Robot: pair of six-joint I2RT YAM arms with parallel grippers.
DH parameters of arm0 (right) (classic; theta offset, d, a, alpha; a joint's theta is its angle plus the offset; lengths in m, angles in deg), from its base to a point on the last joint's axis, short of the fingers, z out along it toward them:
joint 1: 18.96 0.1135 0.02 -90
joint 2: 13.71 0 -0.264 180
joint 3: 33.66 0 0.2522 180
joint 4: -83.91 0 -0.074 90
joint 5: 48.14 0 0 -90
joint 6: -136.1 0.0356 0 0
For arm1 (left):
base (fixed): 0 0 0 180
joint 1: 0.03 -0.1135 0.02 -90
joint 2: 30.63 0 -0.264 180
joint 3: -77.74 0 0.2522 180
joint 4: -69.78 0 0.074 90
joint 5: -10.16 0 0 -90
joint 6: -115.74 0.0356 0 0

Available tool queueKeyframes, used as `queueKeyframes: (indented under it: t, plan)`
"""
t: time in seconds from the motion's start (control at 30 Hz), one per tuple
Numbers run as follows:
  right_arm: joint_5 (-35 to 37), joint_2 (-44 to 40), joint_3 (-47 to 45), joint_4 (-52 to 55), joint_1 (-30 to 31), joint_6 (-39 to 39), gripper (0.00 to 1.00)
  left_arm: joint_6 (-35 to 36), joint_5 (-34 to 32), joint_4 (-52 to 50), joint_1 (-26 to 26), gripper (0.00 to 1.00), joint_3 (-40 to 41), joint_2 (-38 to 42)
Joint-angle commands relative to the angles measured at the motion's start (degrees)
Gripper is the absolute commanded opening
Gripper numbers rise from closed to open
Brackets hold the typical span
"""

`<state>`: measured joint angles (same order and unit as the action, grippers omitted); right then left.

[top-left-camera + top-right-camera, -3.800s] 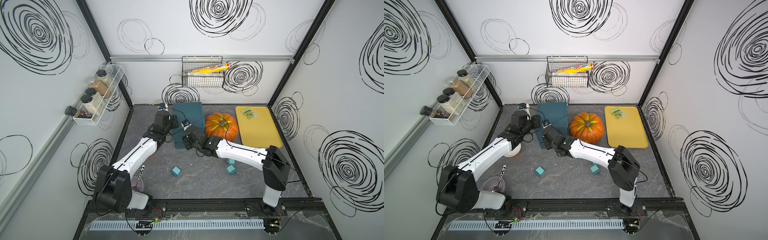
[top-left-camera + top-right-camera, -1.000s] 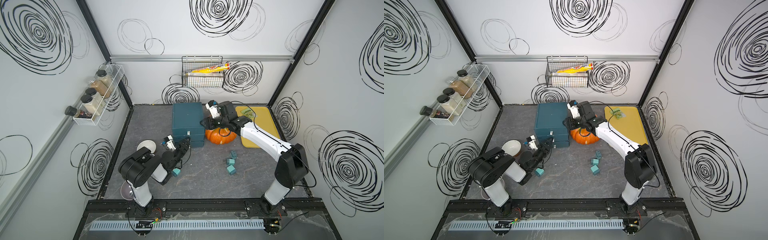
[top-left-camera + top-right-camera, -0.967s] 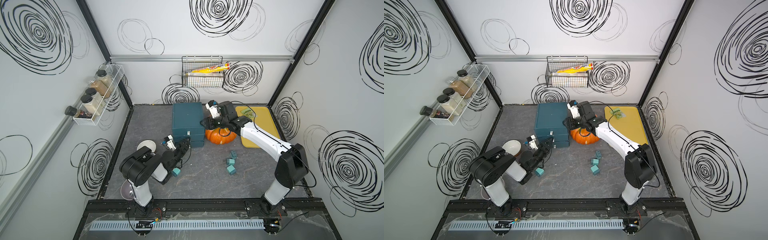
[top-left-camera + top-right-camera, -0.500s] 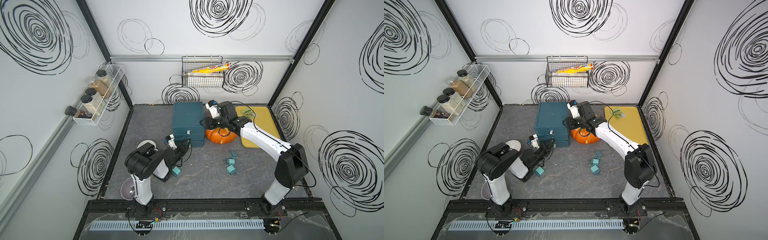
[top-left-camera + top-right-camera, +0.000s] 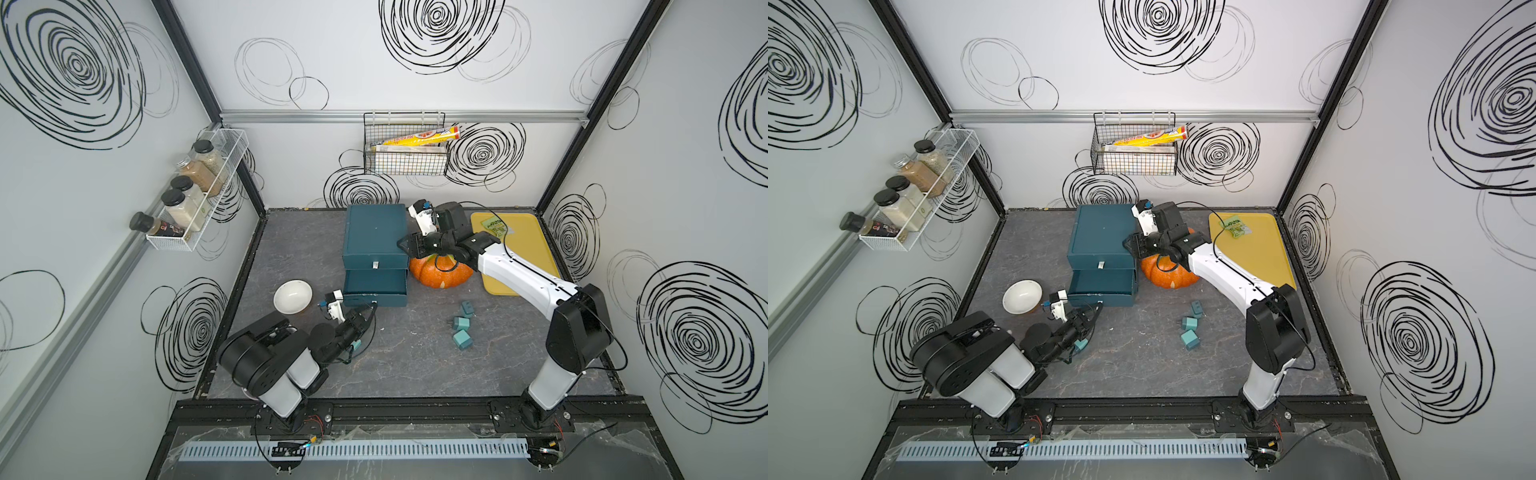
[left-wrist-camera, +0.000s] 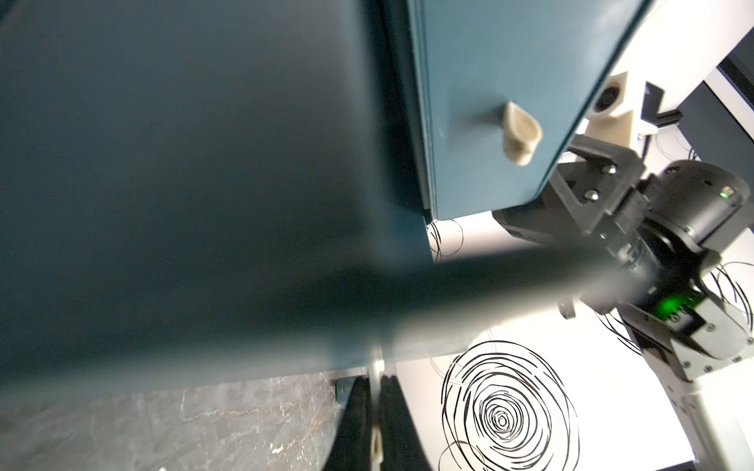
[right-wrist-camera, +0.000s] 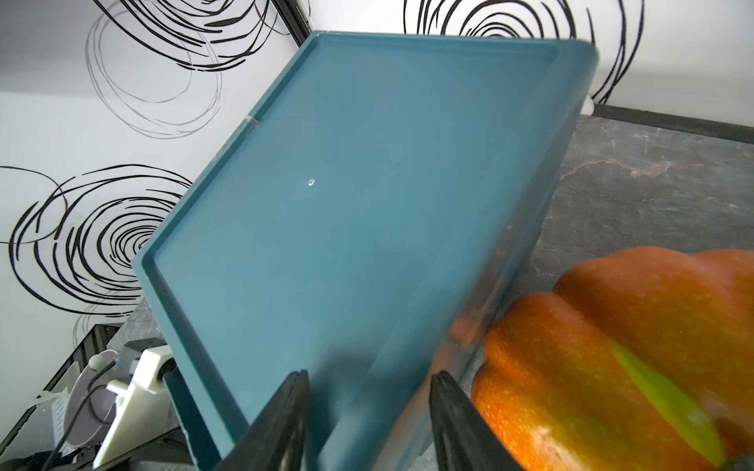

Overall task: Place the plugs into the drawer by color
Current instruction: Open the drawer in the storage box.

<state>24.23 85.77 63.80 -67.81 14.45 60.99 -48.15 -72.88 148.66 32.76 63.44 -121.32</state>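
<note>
Inside basket (image 5: 405, 166), yellow box (image 5: 419, 136), print unreadable, left end effector (image 5: 370, 309) pinching tab (image 6: 375, 367)

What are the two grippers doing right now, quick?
Left gripper: closed on the drawer tab.
Right gripper: half open, astride the chest's edge.

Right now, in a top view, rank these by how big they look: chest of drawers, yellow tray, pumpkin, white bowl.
1. Chest of drawers and yellow tray: too close to rank, since the right arm covers part of the tray.
2. Pumpkin, also partly hidden.
3. White bowl.
</note>
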Motion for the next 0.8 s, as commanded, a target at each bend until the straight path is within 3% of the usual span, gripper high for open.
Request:
queueKeyframes:
  t: [0.0,0.1,0.4,0.47,0.6,0.77]
  plan:
    - [2.6,3.2,-1.5,8.2,-0.2,-0.9,0.51,3.0,-2.2,4.5,2.6,0.00,4.3,5.4]
    - [2.9,3.1,-1.3,8.5,-0.2,-0.9,0.51,4.8,-4.7,-2.9,5.8,0.00,4.1,8.9]
    - [3.5,3.1,-3.1,7.4,-0.2,-1.1,0.51,6.4,-10.0,-9.8,10.8,0.00,6.3,16.2]
    - [3.4,3.1,-3.0,7.5,-0.2,-1.2,0.51,6.5,-10.6,-10.0,11.0,0.04,7.0,16.6]
    - [3.4,2.8,-3.1,7.3,-0.2,-1.2,0.51,6.1,-12.3,-11.5,10.8,0.08,7.3,15.7]
    - [2.9,2.9,-3.5,7.0,-0.2,-1.2,0.51,5.9,-10.9,-5.8,11.1,0.15,7.5,10.1]
